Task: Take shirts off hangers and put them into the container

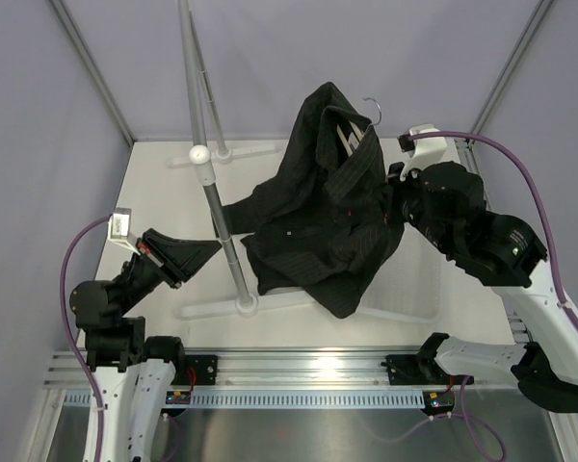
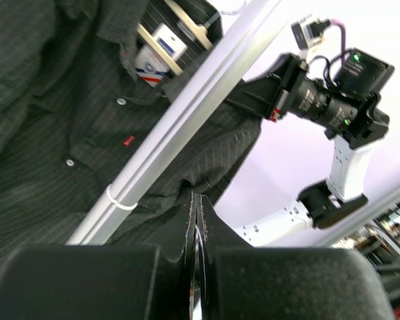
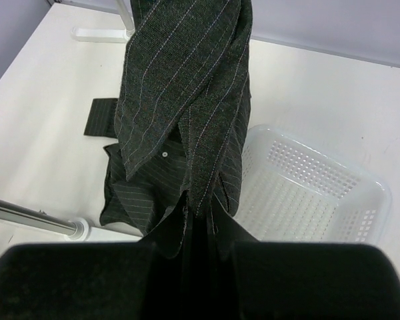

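My right gripper (image 3: pixel 199 217) is clamped on the shirt (image 3: pixel 180 87) and holds it up. My left gripper (image 2: pixel 197 208) is squeezed tight by the rack pole. It holds no cloth. The shirt is on the hanger (image 1: pixel 352 135), near the basket (image 3: pixel 320 193).

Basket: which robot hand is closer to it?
Right. The right gripper holds the shirt up close to the basket. The left gripper is farther off, on the other side of the rack pole.
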Tool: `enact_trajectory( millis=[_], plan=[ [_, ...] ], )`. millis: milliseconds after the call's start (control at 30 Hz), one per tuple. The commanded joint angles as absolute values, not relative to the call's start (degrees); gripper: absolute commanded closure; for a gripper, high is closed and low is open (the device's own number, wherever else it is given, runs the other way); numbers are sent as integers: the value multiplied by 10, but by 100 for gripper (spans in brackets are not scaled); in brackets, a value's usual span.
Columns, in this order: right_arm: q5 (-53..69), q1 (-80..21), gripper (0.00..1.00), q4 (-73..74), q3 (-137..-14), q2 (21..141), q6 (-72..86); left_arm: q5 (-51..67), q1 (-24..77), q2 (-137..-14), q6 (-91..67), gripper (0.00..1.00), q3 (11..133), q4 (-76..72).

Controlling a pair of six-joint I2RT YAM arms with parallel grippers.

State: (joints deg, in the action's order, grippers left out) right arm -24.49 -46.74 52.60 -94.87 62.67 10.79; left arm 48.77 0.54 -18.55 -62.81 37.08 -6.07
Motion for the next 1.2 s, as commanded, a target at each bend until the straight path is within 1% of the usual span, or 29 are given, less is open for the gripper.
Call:
enact_trajectory(
  millis=[0, 167, 267, 367, 433, 500, 567, 667, 767, 800, 833, 867, 900, 933, 967, 1033, 1100, 1167],
  plan=[
    [-235, -465, 100, 472, -956, 628, 113, 513, 27, -200, -611, 100, 372, -91],
    [-200, -465, 100, 464, -941, 643, 142, 490, 33, -171, -577, 100, 385, -28],
    [-145, -465, 100, 442, -902, 639, 170, 508, 33, -164, -559, 100, 396, -3],
    [-66, -466, 100, 410, -846, 638, 199, 490, 33, -142, -520, 100, 409, 75],
    [-15, -475, 100, 383, -808, 650, 211, 426, 33, -121, -468, 100, 438, 179],
    [3, -492, 100, 366, -788, 663, 221, 344, 33, -107, -430, 100, 460, 236],
    [16, -521, 100, 353, -790, 691, 223, 293, 33, -98, -411, 100, 465, 287],
    [3, -545, 100, 346, -802, 714, 233, 294, 33, -105, -402, 100, 461, 314],
    [-14, -559, 100, 335, -806, 722, 236, 364, 34, -116, -415, 100, 434, 268],
    [-14, -560, 100, 335, -808, 725, 236, 425, 33, -117, -449, 100, 419, 235],
    [-13, -560, 100, 335, -809, 733, 235, 456, 33, -118, -474, 100, 400, 141],
    [-9, -560, 100, 333, -811, 737, 232, 487, 33, -122, -541, 100, 356, 88],
    [-4, -560, 100, 330, -812, 748, 231, 529, 33, -125, -571, 100, 336, 34],
    [-4, -559, 100, 316, -810, 753, 232, 542, 34, -129, -592, 100, 320, -43],
    [26, -559, 100, 307, -809, 758, 233, 554, 34, -135, -622, 100, 296, -73],
    [41, -561, 100, 292, -815, 782, 236, 587, 35, -161, -643, 100, 278, -131],
    [41, -564, 100, 291, -830, 808, 236, 602, 40, -178, -653, 100, 265, -149],
    [42, -569, 100, 289, -838, 822, 233, 599, 47, -181, -631, 100, 266, -134]
  ],
)
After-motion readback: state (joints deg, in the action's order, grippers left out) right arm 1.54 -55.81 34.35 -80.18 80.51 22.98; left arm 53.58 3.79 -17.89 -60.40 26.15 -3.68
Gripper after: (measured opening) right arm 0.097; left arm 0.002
